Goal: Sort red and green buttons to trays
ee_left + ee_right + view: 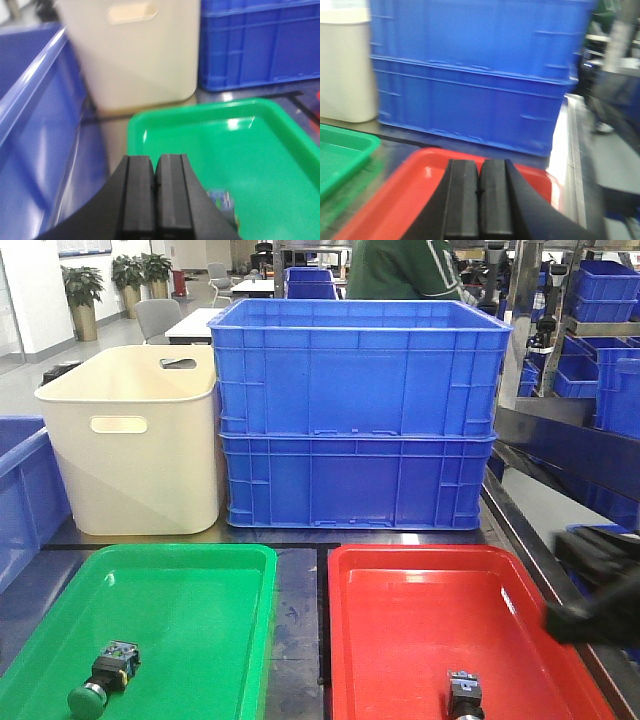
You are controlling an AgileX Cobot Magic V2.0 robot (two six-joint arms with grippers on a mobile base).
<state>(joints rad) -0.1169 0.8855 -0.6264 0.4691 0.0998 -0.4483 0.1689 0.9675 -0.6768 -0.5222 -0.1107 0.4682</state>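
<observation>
The left pincer [155, 192] is matte black plastic, its two fingers [137, 195] flat-faced blocks with shallow lengthwise grooves, flaring below into a broad curved black base. The right pincer [479, 197] has the same black build and ribbed finger faces. In the front-facing view a blurred black part of the right arm [598, 590] shows at the right edge.

Two buttons, one green [100, 680], one red [465, 695], two trays, green [190, 610] and red [420, 610], two stacked blue bins [358, 425], one cream tub [135, 440]
</observation>
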